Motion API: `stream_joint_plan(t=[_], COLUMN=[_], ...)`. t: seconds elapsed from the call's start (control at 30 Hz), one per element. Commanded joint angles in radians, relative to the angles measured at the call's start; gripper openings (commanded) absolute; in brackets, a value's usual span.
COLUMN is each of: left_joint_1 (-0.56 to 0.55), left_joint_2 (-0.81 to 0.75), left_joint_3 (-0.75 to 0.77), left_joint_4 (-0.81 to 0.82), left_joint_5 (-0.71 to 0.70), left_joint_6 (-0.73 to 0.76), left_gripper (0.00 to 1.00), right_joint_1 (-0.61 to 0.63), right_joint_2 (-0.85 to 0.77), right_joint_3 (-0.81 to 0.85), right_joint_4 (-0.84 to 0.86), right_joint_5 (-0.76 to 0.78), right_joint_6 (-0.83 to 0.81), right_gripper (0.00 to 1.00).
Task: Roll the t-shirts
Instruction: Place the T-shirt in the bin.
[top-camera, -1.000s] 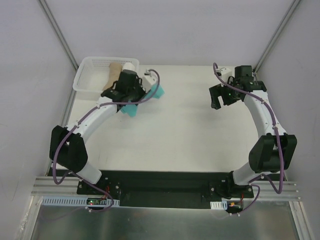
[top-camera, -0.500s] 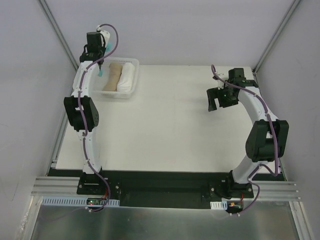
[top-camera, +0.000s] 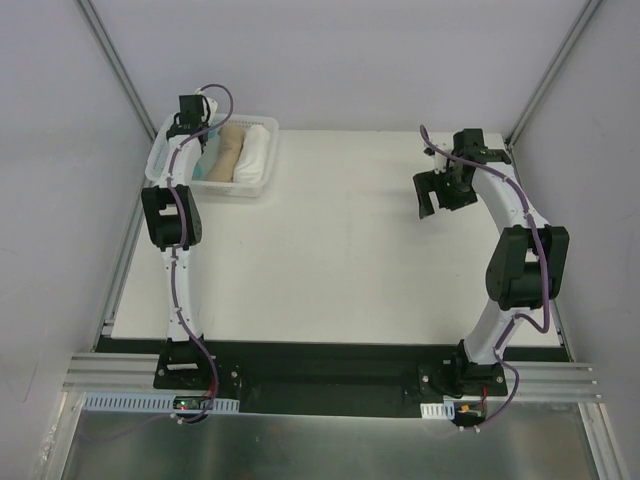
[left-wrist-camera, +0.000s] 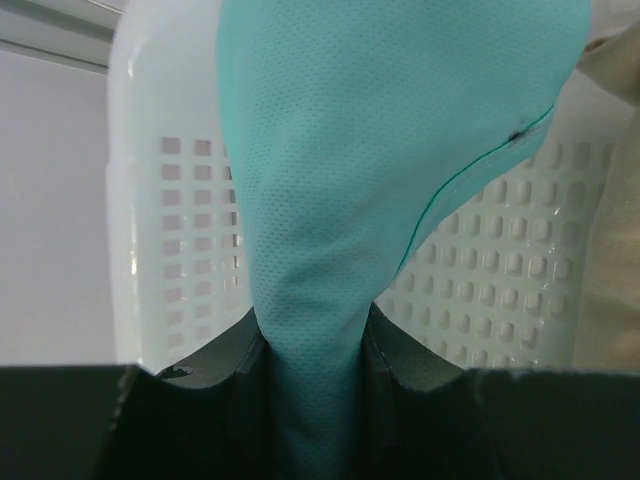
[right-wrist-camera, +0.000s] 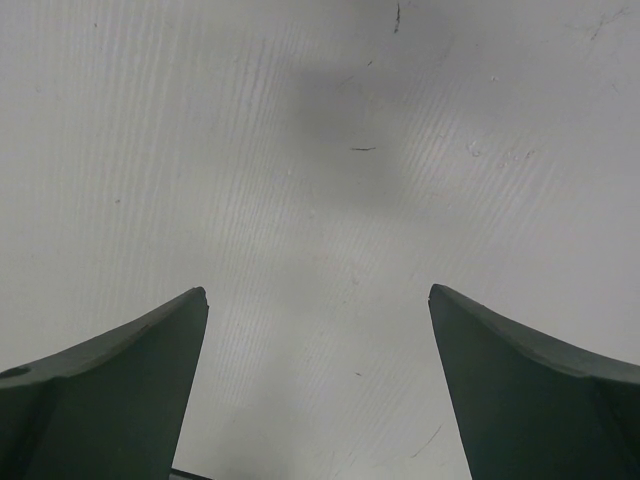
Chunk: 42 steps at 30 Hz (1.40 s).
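Note:
My left gripper (top-camera: 190, 140) reaches into the left end of the white basket (top-camera: 262, 182) at the table's far left. It is shut on the teal-green t-shirt (left-wrist-camera: 380, 150), whose cloth is pinched between the jaws and hangs bunched against the perforated basket wall (left-wrist-camera: 480, 290). A bit of the teal shirt (top-camera: 199, 168) shows in the top view. A tan roll (top-camera: 229, 151) and a white roll (top-camera: 257, 150) lie side by side in the basket. My right gripper (top-camera: 436, 196) hovers open and empty over the bare table; its jaws stand wide apart in the right wrist view (right-wrist-camera: 318, 290).
The white tabletop (top-camera: 340, 250) lies between the arms. Grey walls with metal frame posts (top-camera: 115, 60) close in on the left, back and right. The tan roll (left-wrist-camera: 615, 250) shows at the right edge of the left wrist view.
My left arm has swung from the table near the basket out to the basket's left end with the teal shirt, then lowered into it. The right arm shifted slightly.

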Motion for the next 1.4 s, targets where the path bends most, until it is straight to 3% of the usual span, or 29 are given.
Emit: stream_joint_plan(t=[0.0,0.37,0.57,0.9,1.33,1.37], left_joint_1=[0.006,-0.001,-0.027,-0.075,-0.118,-0.119], left_joint_2=[0.034,0.049,0.015,0.011,-0.069,-0.069], left_joint_3=[0.053,-0.030,-0.076,-0.082,-0.142,-0.142], left_joint_4=[0.040,0.027,-0.049,-0.063,-0.148,-0.151], left_joint_5=[-0.026,0.048,0.206,0.221,0.389,0.387], left_joint_6=[0.027,0.020,-0.028,0.010,-0.037,-0.037], left_gripper=[0.00,0.00,0.00,0.00,0.00,0.04], right_joint_1=[0.006,0.010,0.026,0.029,0.035,0.035], right_joint_2=[-0.022,0.017,0.035,0.052,0.093,0.095], right_joint_3=[-0.033,-0.015,-0.004,0.007,0.050,0.050], right_joint_4=[-0.035,-0.038,-0.040,-0.043,-0.043,-0.041], right_joint_5=[0.049,0.066,0.058,0.049,0.026,0.025], right_joint_6=[-0.021,-0.044,-0.045,-0.050,-0.047,-0.047], right_gripper=[0.96,0.96,0.96,0.96,0.96,0.96])
